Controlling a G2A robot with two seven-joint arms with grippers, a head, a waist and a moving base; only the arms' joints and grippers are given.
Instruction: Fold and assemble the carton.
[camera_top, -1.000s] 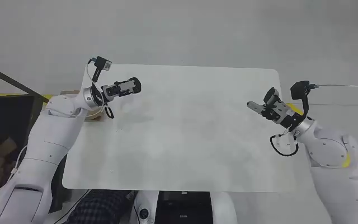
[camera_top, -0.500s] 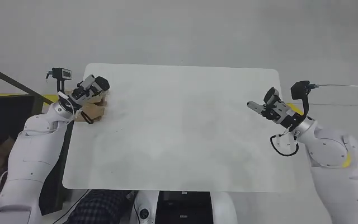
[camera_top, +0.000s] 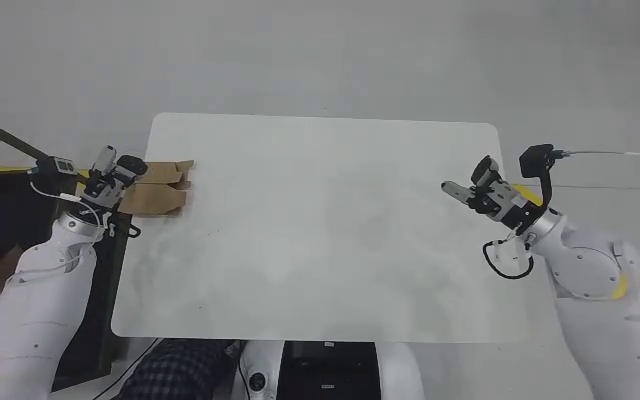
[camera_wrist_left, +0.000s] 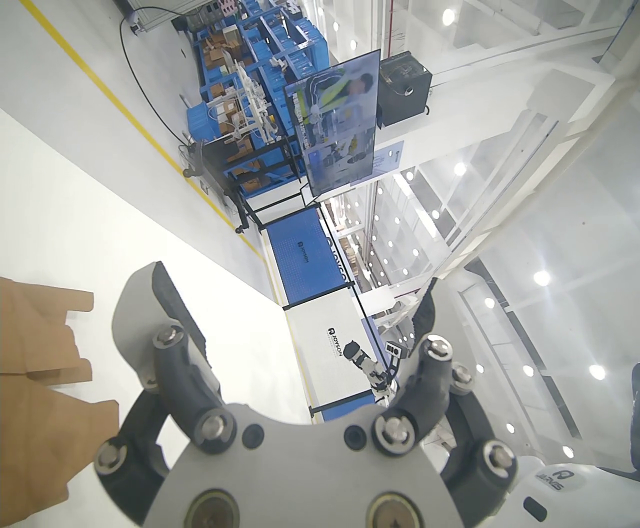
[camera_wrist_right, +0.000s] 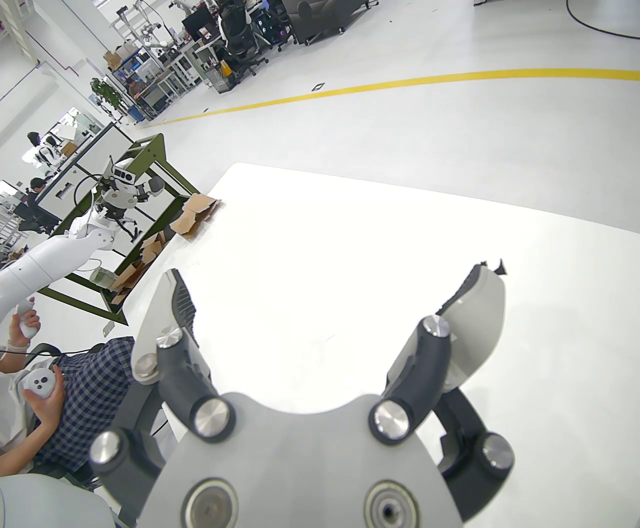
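Note:
A flat brown carton (camera_top: 162, 186) lies unfolded at the table's left edge, partly hanging over it; its flaps also show in the left wrist view (camera_wrist_left: 37, 360) and far off in the right wrist view (camera_wrist_right: 197, 214). My left gripper (camera_top: 130, 172) sits just beyond that edge beside the carton, open, with nothing between its fingers (camera_wrist_left: 290, 300). My right gripper (camera_top: 460, 191) hovers over the table's right side, open and empty (camera_wrist_right: 327, 285), far from the carton.
The white table (camera_top: 320, 250) is bare apart from the carton. A dark green rack (camera_wrist_right: 150, 150) stands against its left side, with more brown cardboard (camera_wrist_right: 145, 250) stacked on it.
My left arm swung from over the table's back left area out past the left edge, uncovering the carton. The right arm has not moved.

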